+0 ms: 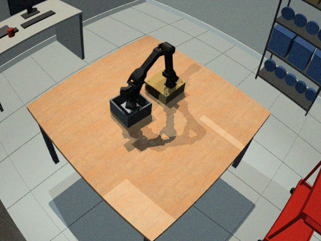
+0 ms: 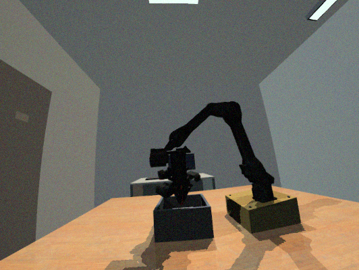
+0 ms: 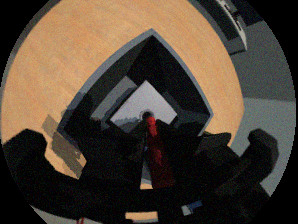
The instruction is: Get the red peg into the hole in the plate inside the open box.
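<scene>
Holding point: the jaws (image 1: 130, 106) (image 2: 181, 202) are closed on the red peg (image 3: 158, 152), over the open box.
Red peg: between the fingers, its end over the plate's hole in the wrist view; whether it has entered the hole I cannot tell.
Open box: dark blue-grey (image 1: 128, 115) (image 2: 183, 224) (image 3: 107, 65), square, upright on the desk (image 1: 181, 169) (image 2: 84, 229) (image 3: 45, 60), its top uncovered.
Inside the box: a pale square plate (image 1: 127, 106) (image 3: 145, 95) at the bottom, its dark round hole (image 3: 146, 114) near the middle, with the fingertips reaching in below the rim in the top view.
Yellow block: near the box, apart from it (image 1: 155, 79) (image 2: 274, 216), flat on the desk, bearing the arm (image 1: 148, 64) (image 2: 194, 123).
Blue bins: in a row on a shelf unit (image 1: 266, 49); their contents are hidden.
</scene>
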Available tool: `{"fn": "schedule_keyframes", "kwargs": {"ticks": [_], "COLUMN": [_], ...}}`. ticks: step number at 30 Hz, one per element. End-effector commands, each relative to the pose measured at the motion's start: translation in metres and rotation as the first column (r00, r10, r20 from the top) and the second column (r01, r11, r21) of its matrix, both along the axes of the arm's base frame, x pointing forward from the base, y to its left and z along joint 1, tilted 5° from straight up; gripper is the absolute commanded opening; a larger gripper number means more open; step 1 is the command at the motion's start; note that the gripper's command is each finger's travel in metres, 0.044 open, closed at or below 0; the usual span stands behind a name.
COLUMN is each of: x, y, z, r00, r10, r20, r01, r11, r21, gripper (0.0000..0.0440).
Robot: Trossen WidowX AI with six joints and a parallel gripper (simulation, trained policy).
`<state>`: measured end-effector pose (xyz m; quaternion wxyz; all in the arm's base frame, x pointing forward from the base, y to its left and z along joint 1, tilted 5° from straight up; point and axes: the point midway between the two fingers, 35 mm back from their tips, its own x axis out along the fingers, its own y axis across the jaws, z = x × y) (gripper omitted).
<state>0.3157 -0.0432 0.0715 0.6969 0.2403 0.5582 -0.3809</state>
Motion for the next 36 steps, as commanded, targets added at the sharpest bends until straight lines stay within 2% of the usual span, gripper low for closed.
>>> {"fn": "schedule_keyframes", "kwargs": {"ticks": [1, 4, 10, 14, 25, 36], "x": [0.002, 0.001, 0.002, 0.009, 0.045, 0.089], "y": [-0.003, -0.004, -0.006, -0.011, -0.015, -0.006], "z": [-0.012, -0.021, -0.035, -0.032, -0.011, 0.015], "r00": [0.999, 0.997, 0.994, 0.991, 0.991, 0.981], "r10": [0.039, 0.07, 0.098, 0.119, 0.136, 0.176], "r20": [-0.016, -0.032, -0.057, -0.057, -0.016, 0.086], "r01": [-0.039, -0.068, -0.093, -0.113, -0.132, -0.192], "r11": [0.999, 0.996, 0.992, 0.989, 0.978, 0.956], "r21": [0.031, 0.052, 0.09, 0.099, 0.162, 0.223], "gripper": [0.0, 0.0019, 0.0152, 0.0168, 0.044, 0.044]}}
